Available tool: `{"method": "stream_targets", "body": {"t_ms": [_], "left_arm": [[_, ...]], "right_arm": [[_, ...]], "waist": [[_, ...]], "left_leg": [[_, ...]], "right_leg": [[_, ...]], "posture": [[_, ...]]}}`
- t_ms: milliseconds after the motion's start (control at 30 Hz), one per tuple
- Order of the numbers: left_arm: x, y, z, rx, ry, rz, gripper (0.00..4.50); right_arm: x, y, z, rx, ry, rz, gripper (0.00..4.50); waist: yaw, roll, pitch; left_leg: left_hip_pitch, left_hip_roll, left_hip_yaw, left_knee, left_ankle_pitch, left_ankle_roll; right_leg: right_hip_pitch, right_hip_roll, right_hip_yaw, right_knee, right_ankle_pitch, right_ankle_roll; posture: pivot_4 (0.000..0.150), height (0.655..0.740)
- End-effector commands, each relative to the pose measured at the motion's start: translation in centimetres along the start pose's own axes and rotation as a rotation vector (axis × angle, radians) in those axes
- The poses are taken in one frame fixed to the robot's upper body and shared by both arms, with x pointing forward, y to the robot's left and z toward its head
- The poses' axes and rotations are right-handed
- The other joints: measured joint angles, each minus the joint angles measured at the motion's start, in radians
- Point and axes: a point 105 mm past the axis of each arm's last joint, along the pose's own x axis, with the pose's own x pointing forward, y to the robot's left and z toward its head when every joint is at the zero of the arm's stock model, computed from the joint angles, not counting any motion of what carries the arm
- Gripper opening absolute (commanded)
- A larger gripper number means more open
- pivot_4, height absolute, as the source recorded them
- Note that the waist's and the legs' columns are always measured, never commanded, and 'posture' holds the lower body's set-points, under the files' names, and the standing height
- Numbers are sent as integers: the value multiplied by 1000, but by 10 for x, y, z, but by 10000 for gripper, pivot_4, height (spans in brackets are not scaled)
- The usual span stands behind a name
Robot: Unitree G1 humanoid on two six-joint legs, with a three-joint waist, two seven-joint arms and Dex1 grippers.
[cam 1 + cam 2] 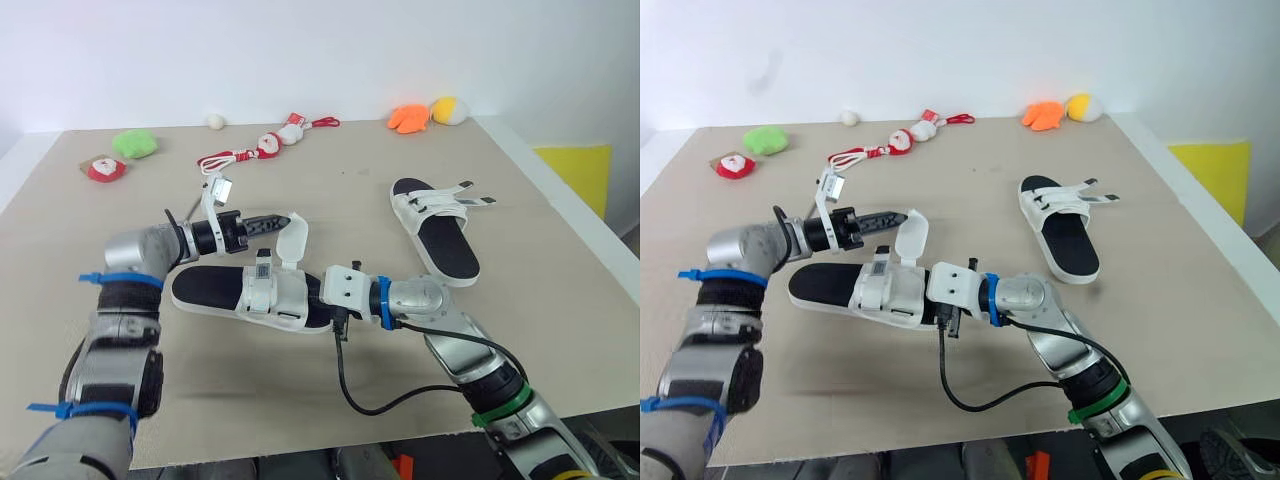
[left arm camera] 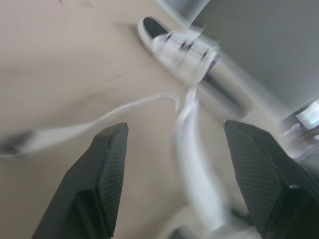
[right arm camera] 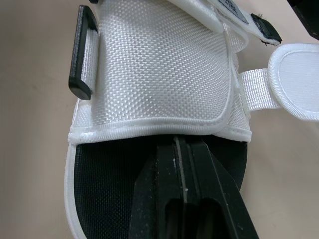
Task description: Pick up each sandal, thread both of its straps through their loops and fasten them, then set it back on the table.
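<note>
The near sandal (image 1: 230, 292), white with a black footbed, lies flat on the table in front of me. One of its straps (image 1: 293, 240) stands up as a loose flap. My left gripper (image 1: 287, 221) is open right beside that flap, and the left wrist view shows the blurred strap (image 2: 192, 149) between the spread fingers (image 2: 107, 164). My right gripper (image 3: 180, 142) is shut, its tips tucked under the edge of the white upper (image 3: 159, 69) and resting on the footbed. A second sandal (image 1: 437, 228) lies to the right with its straps loose.
Small plush toys line the far edge: green (image 1: 135, 143), red and white (image 1: 105, 168), a figure on a red cord (image 1: 268, 143), orange (image 1: 408, 118) and yellow (image 1: 449, 109). A black cable (image 1: 380, 402) loops from my right wrist over the near part of the table.
</note>
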Motion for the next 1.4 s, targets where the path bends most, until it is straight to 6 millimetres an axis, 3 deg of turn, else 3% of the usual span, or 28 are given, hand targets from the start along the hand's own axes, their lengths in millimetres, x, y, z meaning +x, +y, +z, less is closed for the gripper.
{"method": "stream_targets", "body": {"t_ms": [33, 267, 400, 567, 900, 1033, 1167, 1400], "left_arm": [[-10, -6, 28, 205, -111, -16, 31270], [-23, 15, 36, 465, -133, 117, 31270], [-17, 29, 19, 651, 13, 161, 31270], [-3, 36, 1, 722, 116, 143, 31270], [19, 43, 11, 770, 140, 200, 31270], [24, 42, 8, 761, 144, 189, 20815], [24, 39, -1, 755, 168, 151, 991], [20, 39, -6, 760, 182, 130, 422]], "right_arm": [[4, 12, -15, 52, 50, 36, 0], [4, 13, -16, 53, 51, 38, 0], [5, 12, -15, 49, 48, 38, 0], [5, 11, -15, 47, 47, 35, 0], [3, 9, -15, 46, 51, 21, 0], [3, 9, -15, 49, 52, 16, 0], [2, 8, -16, 50, 55, 11, 0], [2, 7, -16, 48, 55, 5, 0]], "waist": [[2, 0, 0], [4, 0, 0], [4, 0, 0], [4, 0, 0], [3, 0, 0], [3, 0, 0], [3, 0, 0], [3, 0, 0]], "left_leg": [[0, 0, 0, 0, 0, 0], [0, 0, 0, 1, 0, 0], [0, 0, 0, 1, 0, 0], [0, 0, 0, 1, 0, 0], [-1, 0, 0, 1, 0, 0], [-1, 0, 0, 0, 0, 0], [-2, -1, 0, 1, 0, 0], [-1, -1, 0, 1, 0, 0]], "right_leg": [[0, 0, 0, 0, 0, 0], [0, 0, 0, 0, 0, 0], [0, 0, 0, 0, 0, 0], [0, 0, 0, 0, 0, 0], [-1, 0, 0, 0, 0, 1], [-1, 0, 0, 0, 0, 1], [0, 0, 0, 0, 0, 1], [0, 0, 0, 0, 0, 1]], "posture": [[1500, 7400], [1500, 7400], [1500, 7400], [1500, 7400], [1500, 7400], [1500, 7400], [1500, 7400], [1500, 7400]]}}
